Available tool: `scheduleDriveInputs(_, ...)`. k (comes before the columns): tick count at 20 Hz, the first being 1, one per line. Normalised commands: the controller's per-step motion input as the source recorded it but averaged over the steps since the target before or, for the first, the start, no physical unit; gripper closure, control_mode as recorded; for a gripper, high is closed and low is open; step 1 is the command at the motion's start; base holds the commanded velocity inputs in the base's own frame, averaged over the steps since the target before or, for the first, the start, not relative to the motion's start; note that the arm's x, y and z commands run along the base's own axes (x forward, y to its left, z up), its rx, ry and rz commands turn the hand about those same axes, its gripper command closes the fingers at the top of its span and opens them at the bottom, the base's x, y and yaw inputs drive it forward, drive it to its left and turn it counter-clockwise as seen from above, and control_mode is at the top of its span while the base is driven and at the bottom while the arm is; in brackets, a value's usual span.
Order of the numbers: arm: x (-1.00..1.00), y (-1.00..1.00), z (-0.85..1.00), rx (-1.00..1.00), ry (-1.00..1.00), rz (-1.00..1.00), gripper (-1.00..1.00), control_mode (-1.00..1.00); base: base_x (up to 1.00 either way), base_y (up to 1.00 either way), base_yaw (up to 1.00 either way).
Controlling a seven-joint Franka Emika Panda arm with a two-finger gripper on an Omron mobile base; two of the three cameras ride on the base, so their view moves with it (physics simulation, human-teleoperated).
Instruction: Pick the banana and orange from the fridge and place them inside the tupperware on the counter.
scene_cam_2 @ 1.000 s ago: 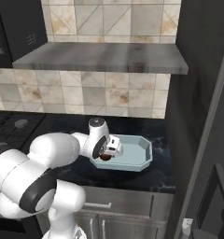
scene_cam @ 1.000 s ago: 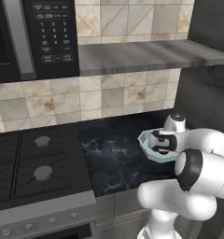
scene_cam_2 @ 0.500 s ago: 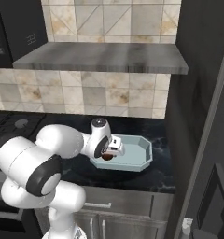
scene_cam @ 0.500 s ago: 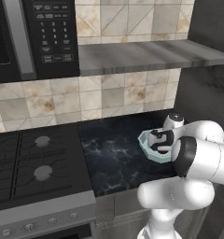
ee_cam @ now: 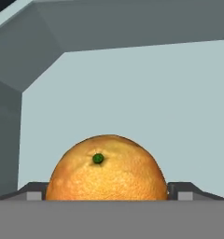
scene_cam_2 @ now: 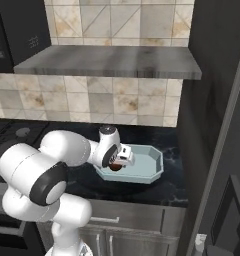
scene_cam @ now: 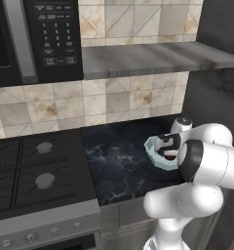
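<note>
From the left base camera, my end effector (scene_cam: pixel 168 149) is reaching down into the tupperware (scene_cam: pixel 153 146), which is sitting on the black tabletop (scene_cam: pixel 120 163) at about 3 o'clock of the stove (scene_cam: pixel 36 171).

From the right base camera, the orange (scene_cam_2: pixel 113 166) is lying at the tray's 9 o'clock end, under my hand.

From the hand camera, my fingers (ee_cam: pixel 34 191) are standing spread, flanking the orange at 6 o'clock; whether they are touching it, I cannot tell.

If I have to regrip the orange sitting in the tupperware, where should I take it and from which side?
Take the orange across its widest middle, coming down from above. It is round, so any pair of opposite sides should do, and the low sloped walls of the tupperware block a sideways approach. The gripper already straddles it with a finger on each side.
</note>
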Motion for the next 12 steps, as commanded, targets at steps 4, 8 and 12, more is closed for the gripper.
scheduleDriveInputs(4, -0.08, 0.00, 0.05, 0.00, 0.00, 0.00, -1.00, -1.00, 0.00, 0.00, 0.00)
scheduleDriveInputs(8, -0.21, 0.00, 0.25, 0.00, 0.00, 0.00, -1.00, -1.00, 0.00, 0.00, 0.00)
scheduleDriveInputs(12, -0.37, 0.00, 0.47, 0.00, -0.04, 0.00, -1.00, -1.00, 0.00, 0.00, 0.00)
